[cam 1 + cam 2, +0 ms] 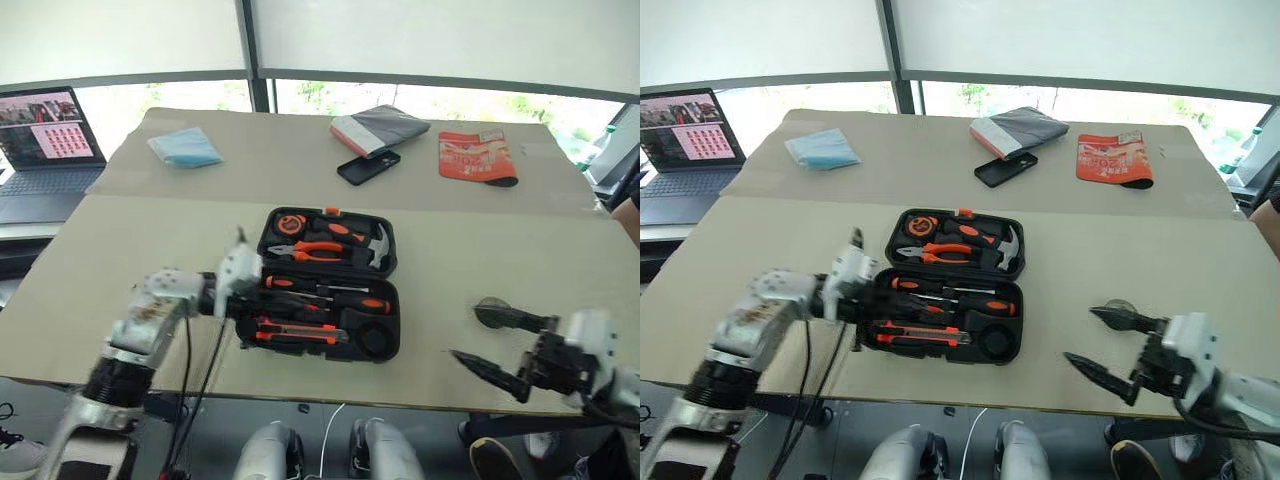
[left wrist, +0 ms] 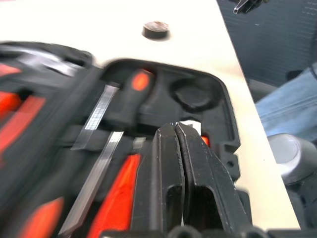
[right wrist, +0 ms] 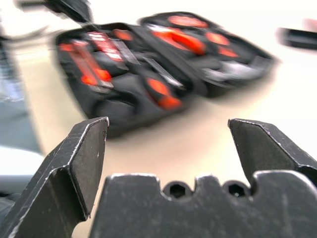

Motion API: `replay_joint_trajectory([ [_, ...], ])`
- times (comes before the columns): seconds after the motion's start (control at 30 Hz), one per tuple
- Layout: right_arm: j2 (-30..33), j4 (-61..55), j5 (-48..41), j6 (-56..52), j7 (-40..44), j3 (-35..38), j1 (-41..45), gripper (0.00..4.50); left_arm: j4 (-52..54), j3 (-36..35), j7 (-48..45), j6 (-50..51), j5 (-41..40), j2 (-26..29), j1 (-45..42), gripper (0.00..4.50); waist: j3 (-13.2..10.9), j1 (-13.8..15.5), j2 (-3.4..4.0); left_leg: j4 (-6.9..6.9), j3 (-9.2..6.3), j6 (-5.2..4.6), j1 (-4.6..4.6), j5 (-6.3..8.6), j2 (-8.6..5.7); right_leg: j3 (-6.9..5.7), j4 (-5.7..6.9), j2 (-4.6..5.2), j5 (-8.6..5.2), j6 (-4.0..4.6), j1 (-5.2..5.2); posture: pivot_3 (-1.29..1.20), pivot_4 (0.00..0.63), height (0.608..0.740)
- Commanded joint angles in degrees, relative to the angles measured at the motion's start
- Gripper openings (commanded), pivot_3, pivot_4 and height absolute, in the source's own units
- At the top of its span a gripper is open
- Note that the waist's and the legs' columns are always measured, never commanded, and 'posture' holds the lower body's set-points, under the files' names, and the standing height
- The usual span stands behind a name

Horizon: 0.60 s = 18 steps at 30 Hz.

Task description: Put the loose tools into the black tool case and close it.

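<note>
Your black tool case (image 1: 330, 285) lies open at frame centre on the tabletop (image 1: 120, 270), w/ screwdrivers (image 1: 330, 297) and utility knife (image 1: 298, 334) in its near half. Grey tape roll (image 1: 493, 312) sits loose on the tabletop, lower right. Left claw (image 2: 177, 130): fingers pressed nearly together over the case's near-left edge, holding nothing. Right claw (image 1: 500, 345): spread wide, empty, just beside the roll.

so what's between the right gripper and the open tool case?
Only the small grey tape roll, beside the right gripper; otherwise bare table up to the black tool case, in the left eye view.
</note>
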<state>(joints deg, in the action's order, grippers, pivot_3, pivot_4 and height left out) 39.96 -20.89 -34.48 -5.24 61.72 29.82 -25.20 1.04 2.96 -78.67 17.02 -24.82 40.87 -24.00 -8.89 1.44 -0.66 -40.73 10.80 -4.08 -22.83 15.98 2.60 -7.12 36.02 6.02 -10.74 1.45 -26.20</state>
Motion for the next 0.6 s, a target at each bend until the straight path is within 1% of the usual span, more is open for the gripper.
replay_joint_trajectory([
  [0.03,-2.2,2.4,0.5,4.7,1.2,6.2,-4.3,4.50,-0.3,-4.2,-2.3,-1.3,-3.0,2.0,0.8,1.57,0.0,0.0,0.01,0.00,0.00,0.00,0.01,0.00,0.00,0.00,-0.01,0.00,0.00,0.00,0.01,0.00,0.150,0.740],
  [0.07,-3.0,3.3,0.5,5.7,1.2,7.5,-5.6,4.50,-0.3,-5.2,-2.8,-0.8,-3.7,2.7,1.3,1.98,0.0,0.0,0.01,-0.01,0.00,0.00,0.01,0.01,-0.01,0.01,0.00,0.03,0.00,-0.02,0.02,0.00,0.150,0.740],
  [0.1,-4.4,4.5,0.6,6.6,1.0,9.0,-7.6,4.50,-0.7,-6.2,-2.6,-1.4,-2.9,4.0,2.0,2.25,0.0,-0.1,0.02,-0.01,0.00,-0.05,0.01,0.08,-0.01,0.03,-0.01,0.06,0.00,-0.02,0.02,0.00,0.150,0.740],
  [0.13,-5.5,5.5,1.0,7.7,1.1,9.9,-9.0,4.50,-1.2,-7.0,-2.7,-1.9,-2.7,4.9,2.7,2.70,0.0,-0.1,0.01,-0.02,0.00,-0.22,0.02,0.27,-0.01,0.04,-0.01,0.09,0.00,-0.01,0.03,0.00,0.150,0.740],
  [0.17,-6.5,6.4,1.6,9.0,1.2,10.3,-10.3,4.50,-2.0,-7.9,-2.7,-3.1,-2.5,5.4,3.4,3.14,0.0,-0.1,0.01,-0.02,0.00,0.00,0.01,0.52,-0.01,0.05,-0.02,0.15,0.00,-0.02,0.02,0.00,0.150,0.740],
  [0.2,-7.8,7.6,2.6,10.6,1.0,10.5,-11.9,4.50,-3.3,-9.0,-3.3,-5.2,-2.1,6.1,4.6,3.49,0.0,-0.1,0.01,-0.02,0.00,0.01,0.01,0.53,0.00,0.04,-0.03,0.18,-0.02,0.01,0.02,0.00,0.150,0.740],
  [0.23,-8.9,8.6,3.9,12.5,0.9,10.5,-13.0,4.50,-4.3,-10.3,-5.0,-7.5,-3.0,6.3,5.8,3.82,0.0,-0.2,0.02,-0.01,0.00,0.03,0.01,0.53,0.02,0.04,-0.04,0.20,-0.10,0.14,0.00,0.00,0.150,0.740],
  [0.27,-9.7,9.4,5.1,14.1,0.4,10.5,-13.8,4.50,-5.2,-11.5,-6.7,-9.9,-3.7,6.3,7.1,4.26,0.0,-0.3,0.03,0.00,0.00,0.05,0.01,0.54,0.03,0.05,-0.05,0.23,-0.21,0.33,-0.01,0.00,0.150,0.740],
  [0.3,-10.5,9.7,6.1,15.1,-0.4,10.4,-14.2,4.50,-6.2,-12.3,-8.2,-12.8,-3.7,6.4,8.2,4.42,0.0,-0.4,0.07,0.01,0.00,0.12,0.01,0.58,0.05,0.04,-0.04,0.28,-0.22,0.35,-0.02,0.00,0.150,0.740],
  [0.4,-10.2,8.2,7.8,14.7,-2.3,9.0,-14.2,4.50,-9.4,-14.6,-7.5,-15.7,-3.7,5.6,9.4,4.42,0.0,-0.9,0.14,0.01,0.01,0.22,0.02,0.62,0.07,0.07,-0.04,0.34,-0.24,0.36,-0.04,0.00,0.150,0.740],
  [0.47,-9.4,5.3,6.7,10.0,-5.6,8.7,-12.7,4.50,-9.8,-14.7,-8.5,-15.4,-4.4,5.9,9.6,4.42,0.0,-1.0,0.14,0.00,0.01,0.23,0.04,0.62,0.07,0.09,-0.04,0.39,-0.23,0.36,-0.04,0.00,0.150,0.740],
  [0.53,-4.8,1.5,6.8,3.5,-7.3,7.4,-10.6,4.50,-8.5,-14.7,-7.3,-15.0,-5.1,4.7,8.9,4.42,0.1,-1.1,0.20,0.00,0.02,0.24,0.09,0.62,0.07,0.10,-0.03,0.41,-0.23,0.36,-0.02,0.00,0.150,0.740],
  [0.6,2.0,-1.1,7.5,-3.9,-9.0,5.5,-5.9,4.50,-6.5,-14.5,-5.4,-14.0,-6.5,2.9,8.0,4.42,0.1,-1.1,0.23,0.00,0.04,0.24,0.09,0.62,0.06,0.17,-0.02,0.43,-0.23,0.36,-0.04,0.00,0.150,0.740],
])
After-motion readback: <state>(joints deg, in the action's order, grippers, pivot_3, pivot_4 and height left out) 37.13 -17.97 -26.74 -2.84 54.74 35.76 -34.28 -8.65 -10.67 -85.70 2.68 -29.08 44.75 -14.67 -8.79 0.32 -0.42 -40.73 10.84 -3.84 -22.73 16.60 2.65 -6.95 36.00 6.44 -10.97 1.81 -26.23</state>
